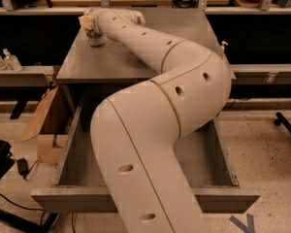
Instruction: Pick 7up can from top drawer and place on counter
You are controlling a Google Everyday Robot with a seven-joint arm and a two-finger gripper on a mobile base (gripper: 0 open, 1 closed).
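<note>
The small whitish-green metal 7up can (pixel 95 38) stands upright on the flat grey painted surface (pixel 121 64) on top of the cabinet, near its far left corner. The cream two-finger gripper (pixel 89 23) is around the upper part of the can from the side, at the end of the long cream robot arm (pixel 184 81). I cannot tell if the gripper is squeezing the can or is loose around it. The wide grey wooden drawer (pixel 63 198) below is pulled open. The job looks almost done. To finish well, the gripper should open gently and lift straight up, so it does not bump the can. The can is near the edge, so a sideways push could knock it off
</note>
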